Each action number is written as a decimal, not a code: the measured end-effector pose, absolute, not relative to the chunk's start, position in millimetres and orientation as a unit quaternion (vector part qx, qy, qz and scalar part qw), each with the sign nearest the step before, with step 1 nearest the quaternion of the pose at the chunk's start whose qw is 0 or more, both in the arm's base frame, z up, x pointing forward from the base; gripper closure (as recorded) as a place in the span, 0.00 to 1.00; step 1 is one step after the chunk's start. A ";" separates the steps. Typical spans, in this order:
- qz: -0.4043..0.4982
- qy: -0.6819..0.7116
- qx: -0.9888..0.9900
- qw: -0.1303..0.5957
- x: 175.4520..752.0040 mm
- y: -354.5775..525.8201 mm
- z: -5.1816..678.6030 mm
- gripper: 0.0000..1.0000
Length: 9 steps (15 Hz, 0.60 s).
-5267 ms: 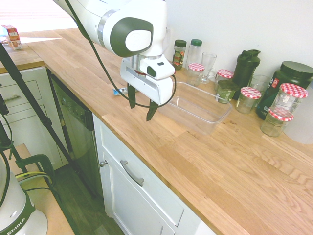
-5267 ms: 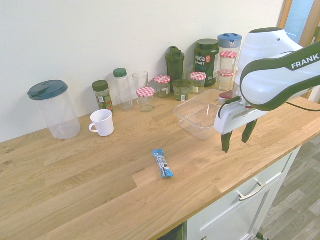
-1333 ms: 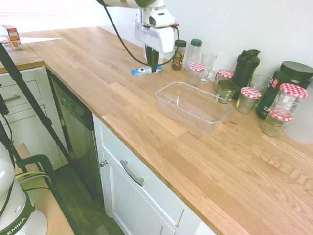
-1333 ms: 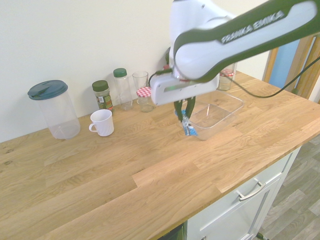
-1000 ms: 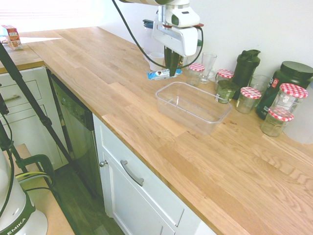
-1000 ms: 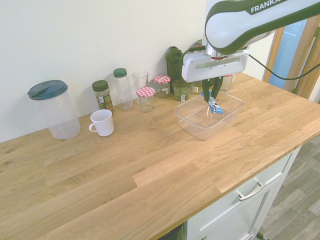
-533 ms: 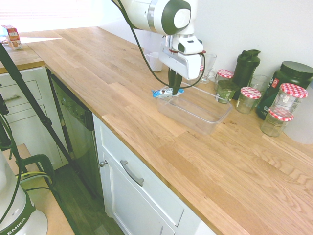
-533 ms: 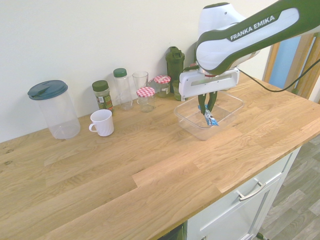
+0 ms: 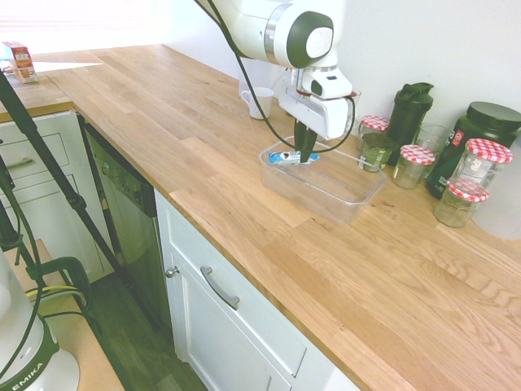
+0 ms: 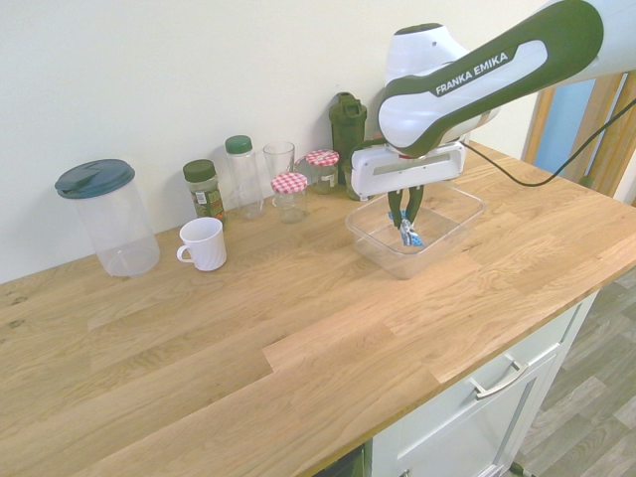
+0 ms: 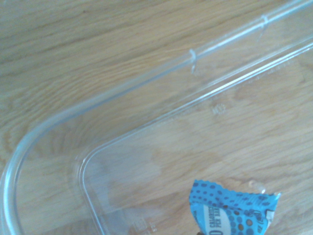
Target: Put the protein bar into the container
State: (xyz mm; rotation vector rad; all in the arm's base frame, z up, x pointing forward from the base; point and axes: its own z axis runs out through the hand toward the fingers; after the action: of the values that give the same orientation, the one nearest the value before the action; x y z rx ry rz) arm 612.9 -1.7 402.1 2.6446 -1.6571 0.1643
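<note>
On the wooden counter [image 10: 238, 348] there is a white mug [image 10: 203, 244], standing beside a clear pitcher [image 10: 124, 224] which has a dark blue lid [image 10: 95, 179].

Wooden counter [image 10: 199, 368] – mug [image 10: 204, 244] in front of bottles [image 10: 242, 177] | tub [image 10: 383, 260] right of mug

The wooden countertop [image 10: 248, 348] bears a clear tub [image 10: 368, 248], white mug [image 10: 204, 244], lidded pitcher [image 10: 124, 234], jars [image 10: 290, 203] and dark shaker [image 10: 348, 134]
</note>
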 end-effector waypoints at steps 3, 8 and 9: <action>0.041 -0.532 0.845 0.017 623.5 -3.1 395.3 0.00; 0.037 -0.541 0.840 0.023 628.8 -15.9 392.5 0.00; 0.037 -0.543 0.839 0.024 629.1 -19.0 391.9 0.00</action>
State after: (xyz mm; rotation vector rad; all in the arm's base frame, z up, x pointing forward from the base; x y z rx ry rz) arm 629.1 -19.0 391.9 2.5955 -1.6790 0.1147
